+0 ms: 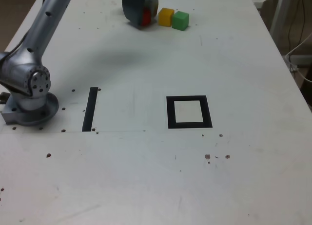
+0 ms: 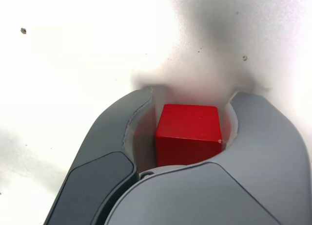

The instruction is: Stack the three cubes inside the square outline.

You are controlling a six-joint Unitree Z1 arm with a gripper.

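The red cube (image 2: 187, 132) sits between the jaws of my gripper (image 2: 190, 101) in the wrist view. One jaw touches the cube's corner and the gripper is closed on it, holding it. In the exterior view the gripper (image 1: 140, 13) is low over the far part of the table and hides most of the red cube (image 1: 145, 18). The yellow cube (image 1: 166, 17) and green cube (image 1: 180, 20) stand in a row just to the exterior view's right of it. The black square outline (image 1: 189, 112) lies flat at mid-table with nothing inside it.
A narrow black strip (image 1: 89, 109) lies to the exterior view's left of the square. The arm's base (image 1: 30, 105) stands at the table's left edge. Small screw holes dot the white tabletop (image 1: 156, 176).
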